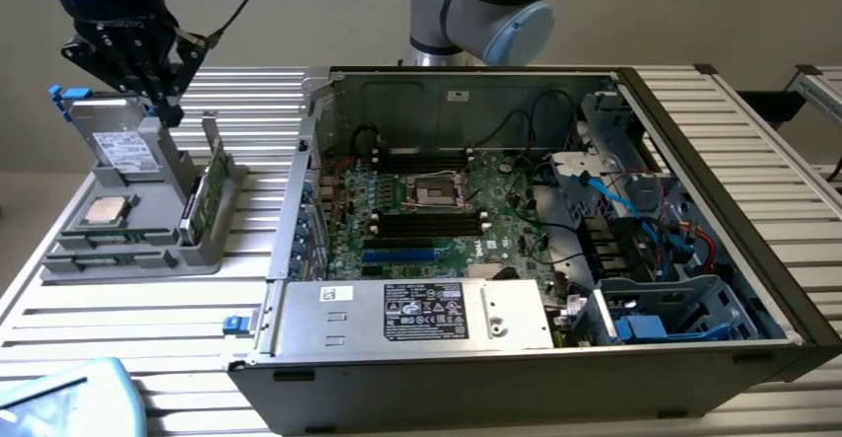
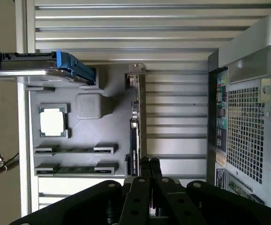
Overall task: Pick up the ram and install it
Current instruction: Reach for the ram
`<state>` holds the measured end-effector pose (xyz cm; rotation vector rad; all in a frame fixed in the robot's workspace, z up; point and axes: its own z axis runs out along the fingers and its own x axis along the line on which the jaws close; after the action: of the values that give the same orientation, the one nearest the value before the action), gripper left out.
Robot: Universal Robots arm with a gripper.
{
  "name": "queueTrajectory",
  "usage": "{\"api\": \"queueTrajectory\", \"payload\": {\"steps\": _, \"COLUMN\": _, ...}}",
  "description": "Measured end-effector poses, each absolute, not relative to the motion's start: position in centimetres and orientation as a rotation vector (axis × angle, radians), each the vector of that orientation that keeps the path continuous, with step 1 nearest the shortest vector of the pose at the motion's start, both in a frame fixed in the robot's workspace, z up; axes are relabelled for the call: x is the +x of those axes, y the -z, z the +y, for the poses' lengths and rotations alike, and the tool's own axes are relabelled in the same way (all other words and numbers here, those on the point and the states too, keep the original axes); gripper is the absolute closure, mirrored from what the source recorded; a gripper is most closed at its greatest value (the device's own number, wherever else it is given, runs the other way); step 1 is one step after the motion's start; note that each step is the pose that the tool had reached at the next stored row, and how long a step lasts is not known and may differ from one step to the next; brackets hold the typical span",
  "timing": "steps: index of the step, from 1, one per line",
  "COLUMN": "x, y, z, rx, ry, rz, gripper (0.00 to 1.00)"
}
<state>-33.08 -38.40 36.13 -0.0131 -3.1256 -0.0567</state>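
Gripper (image 1: pixel 172 111) (image 2: pixel 150 169), fingers pressed together on nothing, at upper left of the exterior view, above the grey tray (image 1: pixel 118 261)

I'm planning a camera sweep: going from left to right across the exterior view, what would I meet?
Processor chip → blue tab at the case corner → power supply → blue drive bay.

nothing legible; print on the power supply label (image 1: pixel 425 311) and drive label (image 1: pixel 128 148) is too small.
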Motion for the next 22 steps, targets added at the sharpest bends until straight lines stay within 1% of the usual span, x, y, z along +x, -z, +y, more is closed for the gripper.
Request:
{"api": "queueTrajectory", "payload": {"steps": 4, "x": -33.9, "y": -35.9, "z": -38.4, "rx": 0.002, "ry": 0.038, "rz": -3.117, "gripper": 0.9}}
{"api": "queueTrajectory", "payload": {"steps": 13, "x": -35.6, "y": -35.7, "z": -38.4, "rx": 0.024, "ry": -0.034, "rz": -3.089, "gripper": 0.9}}
{"api": "queueTrajectory", "payload": {"steps": 22, "x": -37.5, "y": -35.2, "z": -38.4, "rx": 0.046, "ry": -0.082, "rz": -3.072, "gripper": 0.9}}
